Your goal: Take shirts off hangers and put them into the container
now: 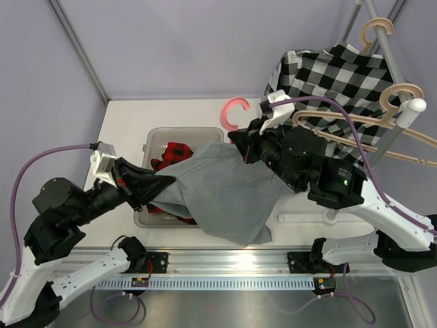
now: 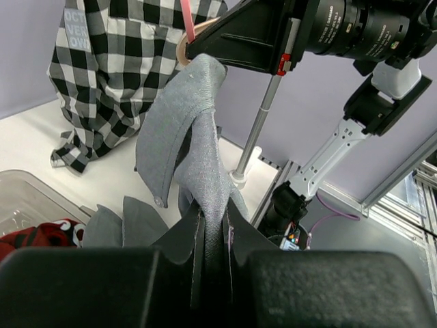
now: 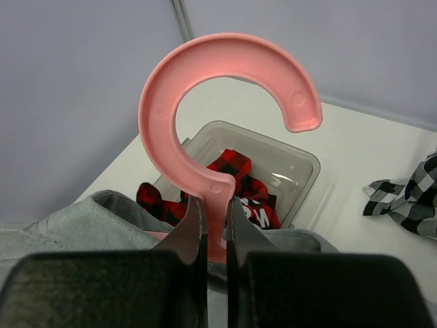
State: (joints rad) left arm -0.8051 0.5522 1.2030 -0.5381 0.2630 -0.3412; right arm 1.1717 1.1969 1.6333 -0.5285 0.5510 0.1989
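Your left gripper [image 2: 212, 229] pinches the grey shirt [image 1: 229, 198], which is slung limp over the right side of the container [image 1: 157, 133]. Your right gripper [image 3: 214, 215] clamps the pink hanger [image 3: 164, 102] by its stiff neck. Soft, light cloth, likely to slip, so hold it by bunched folds.

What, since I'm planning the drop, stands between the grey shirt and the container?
Only the pink hanger: gripped by the right tool, its neck sits in the collar of the grey shirt. The left tool holds the cloth, which already drapes over the container. The red plaid shirt inside leaves room.
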